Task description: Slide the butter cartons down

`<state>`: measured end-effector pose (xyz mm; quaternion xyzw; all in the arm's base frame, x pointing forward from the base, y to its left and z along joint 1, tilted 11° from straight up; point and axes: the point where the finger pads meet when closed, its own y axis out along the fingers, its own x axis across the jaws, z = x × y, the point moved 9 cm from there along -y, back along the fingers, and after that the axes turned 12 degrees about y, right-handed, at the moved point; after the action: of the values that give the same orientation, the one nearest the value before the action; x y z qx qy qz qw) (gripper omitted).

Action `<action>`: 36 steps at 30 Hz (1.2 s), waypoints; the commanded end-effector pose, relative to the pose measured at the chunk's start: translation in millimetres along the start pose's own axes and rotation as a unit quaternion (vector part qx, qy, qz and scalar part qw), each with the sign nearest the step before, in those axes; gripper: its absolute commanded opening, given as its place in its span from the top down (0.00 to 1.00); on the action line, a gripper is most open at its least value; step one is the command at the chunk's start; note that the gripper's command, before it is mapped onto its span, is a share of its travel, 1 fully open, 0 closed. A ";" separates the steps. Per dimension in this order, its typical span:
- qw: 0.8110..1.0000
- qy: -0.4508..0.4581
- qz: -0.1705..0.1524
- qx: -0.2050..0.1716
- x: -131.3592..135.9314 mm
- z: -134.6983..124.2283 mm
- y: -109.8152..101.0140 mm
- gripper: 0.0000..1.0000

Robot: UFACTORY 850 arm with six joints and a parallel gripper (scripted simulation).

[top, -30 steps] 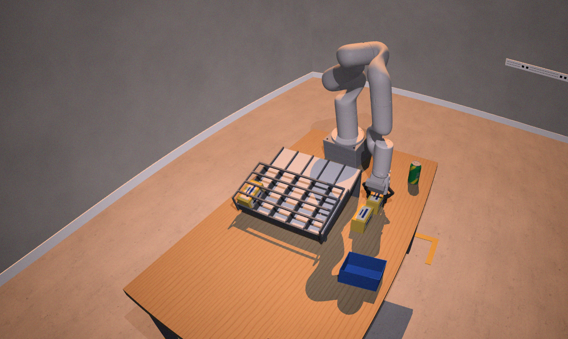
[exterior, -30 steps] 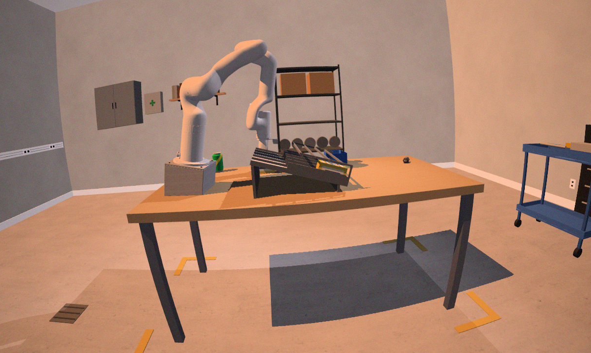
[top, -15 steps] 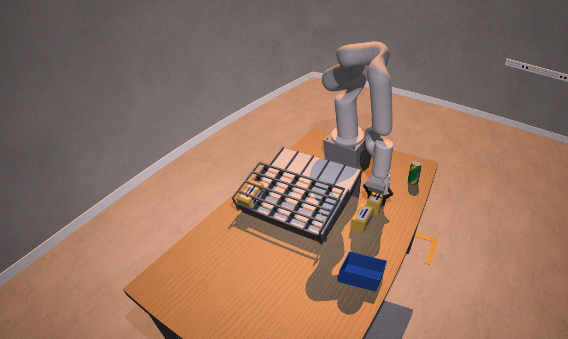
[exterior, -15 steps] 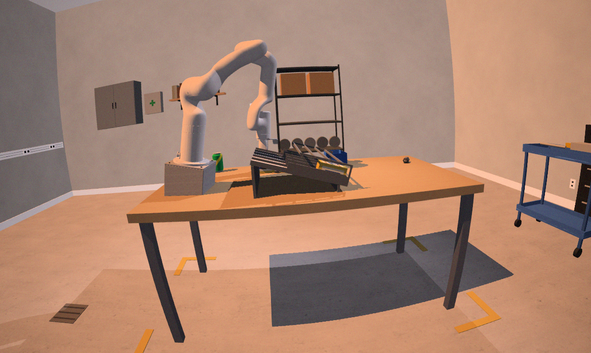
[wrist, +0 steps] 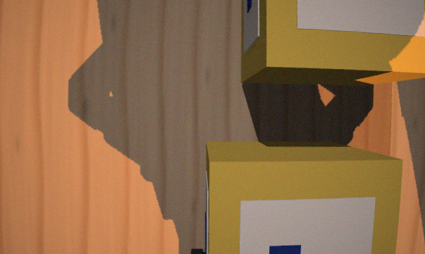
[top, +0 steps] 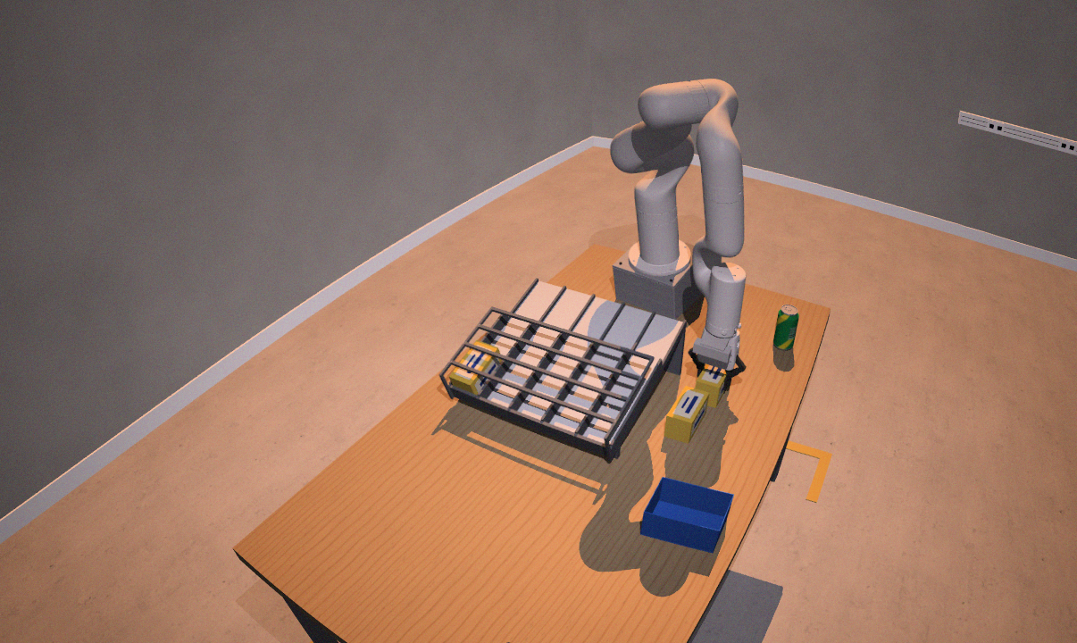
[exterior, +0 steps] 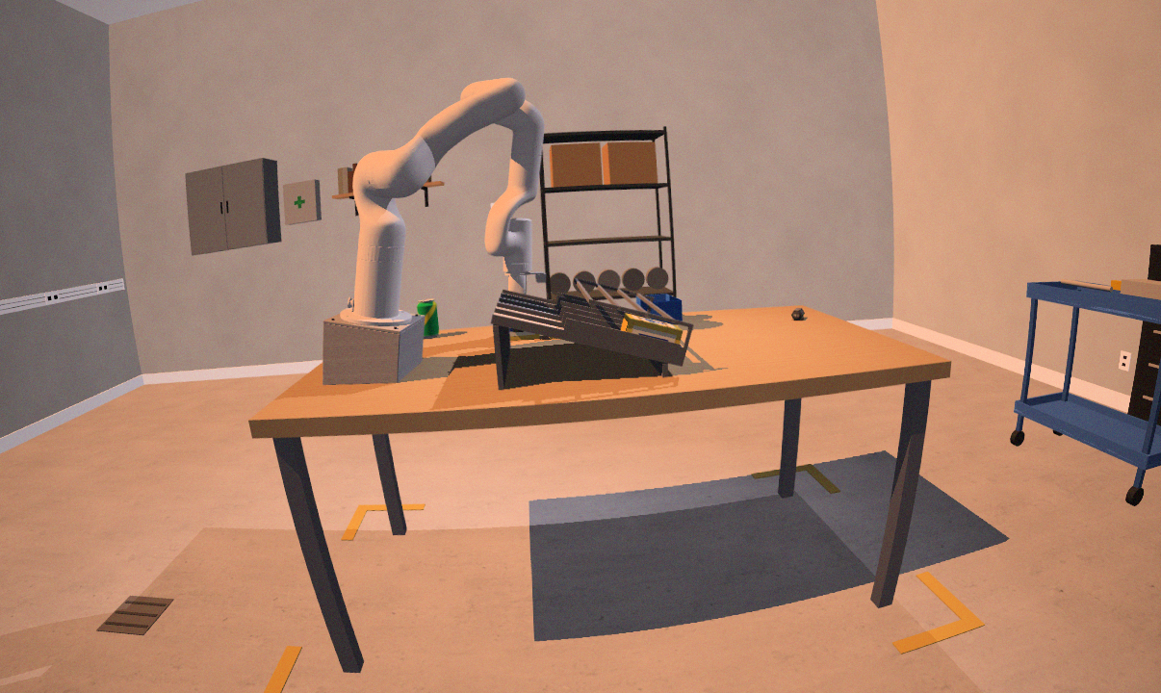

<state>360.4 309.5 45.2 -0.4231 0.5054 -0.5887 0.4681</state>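
My gripper [top: 713,377] points down and is shut on a yellow butter carton [top: 710,390] [wrist: 304,180], which stands on the table right of the shelf in the top view. A fingertip shows at the bottom edge of the wrist view; the other is out of frame. A second butter carton [top: 683,421] [wrist: 325,51] stands just in front of the held one, with a small gap between them. The sloped five-lane shelf [top: 526,426] [exterior: 567,331] has a third butter carton [top: 470,374] [exterior: 654,326] at the bottom stop of its leftmost lane in the top view. No carton shows in the other lanes.
A blue bin [top: 678,533] [exterior: 666,307] stands beyond the second carton. A green can [top: 784,329] [exterior: 428,320] stands near the table's right edge in the top view. Dark bars cover the shelf's lower part. A small dark object [exterior: 797,314] lies at the table's far end.
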 end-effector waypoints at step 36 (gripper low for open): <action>0.999 0.016 0.023 0.025 13.3 -16.4 -209.3 1.00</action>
<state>321.5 305.9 191.8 -0.3603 0.5030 -0.5943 0.5137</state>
